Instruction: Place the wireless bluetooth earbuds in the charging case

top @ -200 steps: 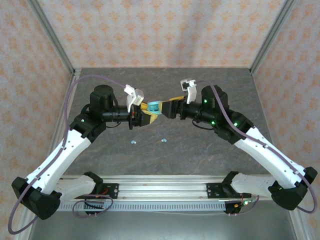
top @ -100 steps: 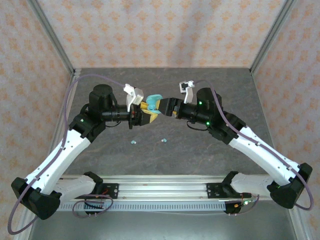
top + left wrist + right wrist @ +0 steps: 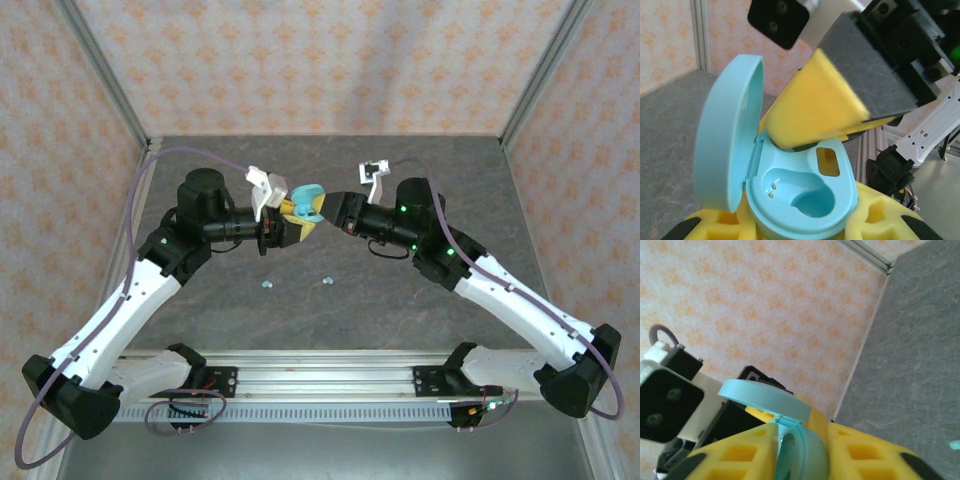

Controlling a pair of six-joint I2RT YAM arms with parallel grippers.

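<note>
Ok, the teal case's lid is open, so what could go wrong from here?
The right end effector sits against the charging case by the hinge of its open lid; more push might strain the hinge or lever the case out of the left end effector. The socket in view looks empty, and the teal earbuds on the table are tiny, so picking them up may fumble.

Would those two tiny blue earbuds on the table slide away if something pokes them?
Probably: the earbuds look tiny on the flat table, so a nudge would likely skid them. Being so small, they seem very light and fiddly to pinch.
</note>
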